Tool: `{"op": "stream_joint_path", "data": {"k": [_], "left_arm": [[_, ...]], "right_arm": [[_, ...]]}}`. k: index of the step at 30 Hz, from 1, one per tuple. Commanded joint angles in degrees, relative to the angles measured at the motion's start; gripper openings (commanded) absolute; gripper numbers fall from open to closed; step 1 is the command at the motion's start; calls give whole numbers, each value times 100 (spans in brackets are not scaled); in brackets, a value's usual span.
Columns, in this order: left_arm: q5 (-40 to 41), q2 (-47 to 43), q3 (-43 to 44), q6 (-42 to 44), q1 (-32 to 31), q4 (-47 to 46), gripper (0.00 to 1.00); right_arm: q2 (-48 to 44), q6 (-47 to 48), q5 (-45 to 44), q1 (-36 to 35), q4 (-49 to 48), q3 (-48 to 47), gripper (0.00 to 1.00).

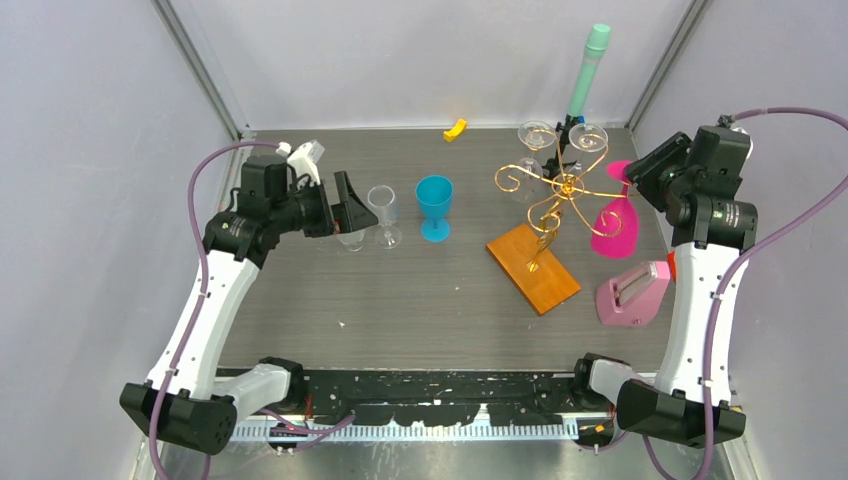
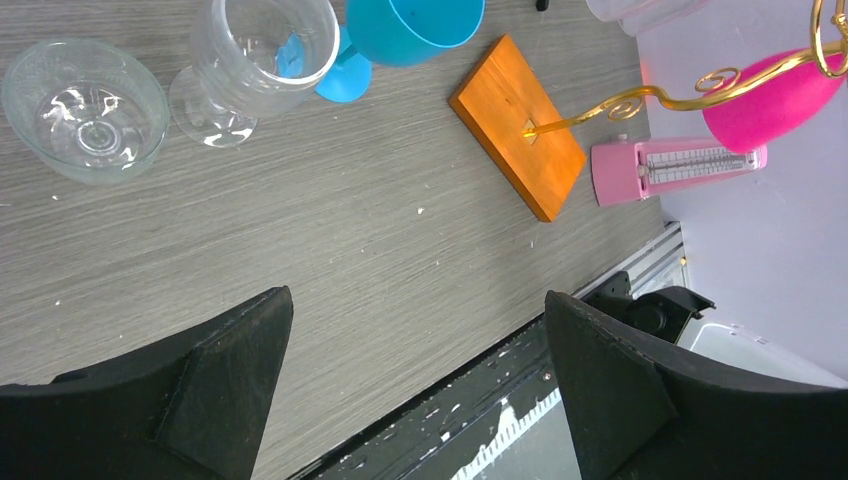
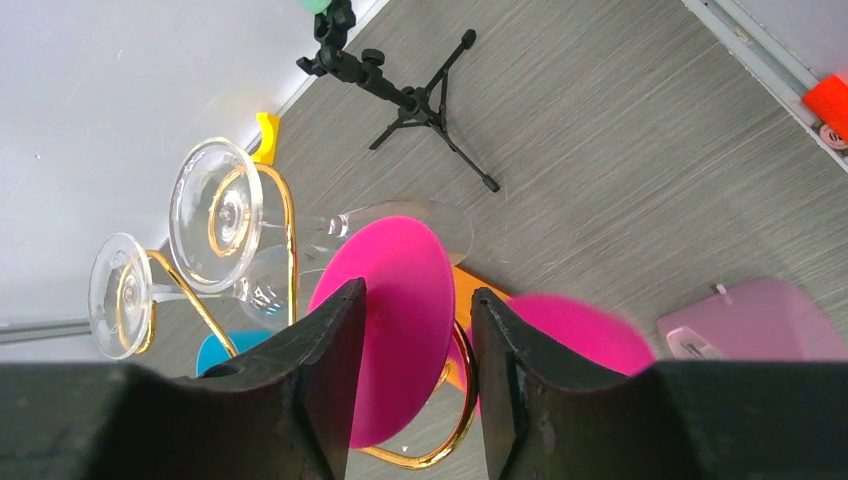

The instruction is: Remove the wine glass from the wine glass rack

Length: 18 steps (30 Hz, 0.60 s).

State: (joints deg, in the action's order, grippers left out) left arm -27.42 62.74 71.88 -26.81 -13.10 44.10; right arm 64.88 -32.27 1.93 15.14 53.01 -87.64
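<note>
The wine glass rack is a gold wire stand on an orange-brown wooden base. A pink wine glass hangs upside down from its right arm, with its foot on top. Two clear glasses hang at the back and also show in the right wrist view. My right gripper is at the pink foot. Its fingers are partly apart and straddle the foot's edge with a small gap. My left gripper is wide open and empty, beside clear glasses standing on the table.
A clear wine glass, a low clear glass and a blue goblet stand left of centre. A pink metronome is right of the wooden base. A mint tube on a black tripod and a yellow piece are at the back.
</note>
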Motion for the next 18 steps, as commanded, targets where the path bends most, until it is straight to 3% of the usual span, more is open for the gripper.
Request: {"op": "stream_joint_path", "data": {"k": [1, 12, 18], "left_arm": [[-196, 63, 72, -9, 27, -178, 100], [-179, 54, 105, 18, 27, -114, 100], [-167, 50, 107, 9, 27, -138, 100]], "right_arm": [[-146, 22, -161, 27, -350, 170, 45], [-467, 66, -520, 27, -854, 461, 32], [-594, -37, -612, 24, -983, 445, 20]]}}
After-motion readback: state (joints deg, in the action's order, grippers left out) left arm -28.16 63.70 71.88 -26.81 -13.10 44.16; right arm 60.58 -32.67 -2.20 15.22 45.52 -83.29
